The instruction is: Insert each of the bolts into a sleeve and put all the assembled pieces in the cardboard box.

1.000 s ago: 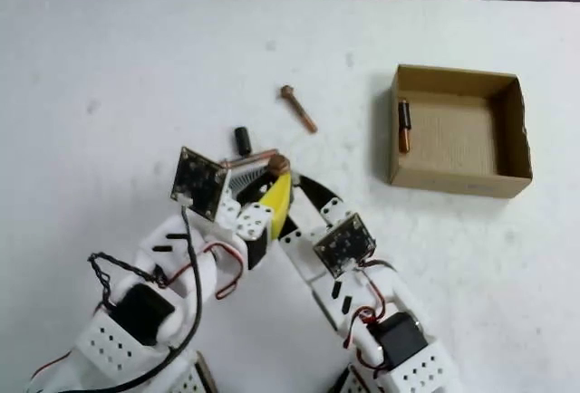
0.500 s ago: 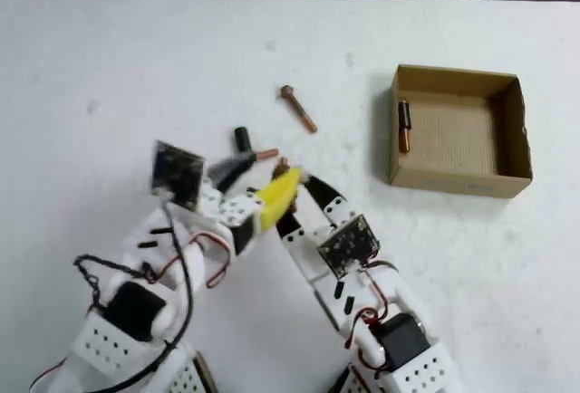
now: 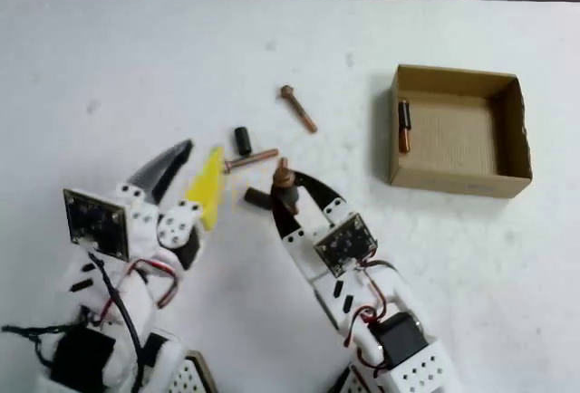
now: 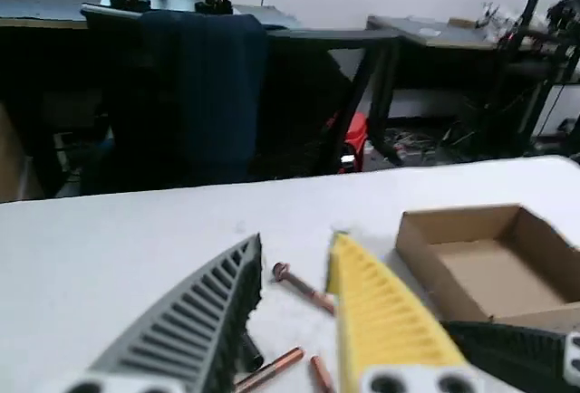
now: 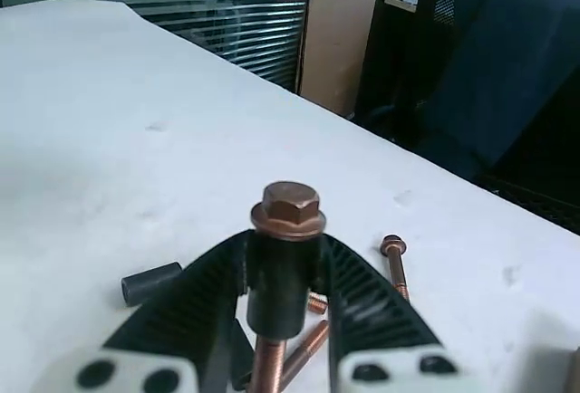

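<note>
Sleeved bolt [image 5: 276,286] stands upright, pinched in my right gripper [image 3: 286,190]; the cardboard box [image 3: 453,178] lies to that arm's right, slightly forward. My left gripper [image 3: 201,152] gapes wide, empty, farther away.

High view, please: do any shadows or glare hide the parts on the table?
High view: even light, no glare; the loose bolt and cardboard box cast only faint shadows. Right wrist view: the sleeved bolt shows a soft sheen.

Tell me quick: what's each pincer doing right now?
Left pincer: open, empty.
Right pincer: closed on a sleeved bolt.
</note>
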### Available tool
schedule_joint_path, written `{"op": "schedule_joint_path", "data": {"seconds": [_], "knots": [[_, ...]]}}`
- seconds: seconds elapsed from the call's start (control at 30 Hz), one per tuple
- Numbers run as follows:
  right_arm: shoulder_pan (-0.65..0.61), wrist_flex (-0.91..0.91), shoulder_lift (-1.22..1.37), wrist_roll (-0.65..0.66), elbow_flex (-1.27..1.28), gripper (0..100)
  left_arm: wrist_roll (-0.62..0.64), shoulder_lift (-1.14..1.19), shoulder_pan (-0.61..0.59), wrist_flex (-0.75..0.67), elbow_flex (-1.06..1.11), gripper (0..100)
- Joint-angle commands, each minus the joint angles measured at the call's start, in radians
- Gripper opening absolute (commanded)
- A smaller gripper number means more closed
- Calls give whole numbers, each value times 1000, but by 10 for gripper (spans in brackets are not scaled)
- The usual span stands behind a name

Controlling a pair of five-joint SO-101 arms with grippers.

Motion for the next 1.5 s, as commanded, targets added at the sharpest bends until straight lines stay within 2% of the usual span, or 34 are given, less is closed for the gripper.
{"op": "schedule_joint_path", "data": {"seconds": [0.0, 0.13, 0.43, 0.57, 0.67, 0.83, 0.93, 1.1, 1.37, 1.47], "knots": [[58, -10, -13, 11, -9, 17, -109, -4, -97, 89, -89, 34], [111, -7, -13, 5, -8, 17, -118, -5, -202, 143, -87, 38], [131, -5, -12, 12, 0, 17, -120, -5, -318, 348, -83, 21], [206, 4, -12, 12, -11, 17, -121, -5, -360, 427, -83, 21], [252, 87, -12, 12, -66, 17, -121, -5, -389, 474, -81, 21], [280, 269, -12, 12, -189, 17, -143, -5, -390, 470, -57, 21], [325, 331, -12, 12, -249, 17, -226, -5, -394, 434, 29, 20], [367, 401, -12, 14, -304, 17, -238, -5, -398, 362, 187, 20], [364, 415, -12, 14, -304, 17, -245, -153, -390, 419, 86, 20], [364, 415, -12, 14, -302, 17, -296, -159, -392, 431, 78, 20]]}}
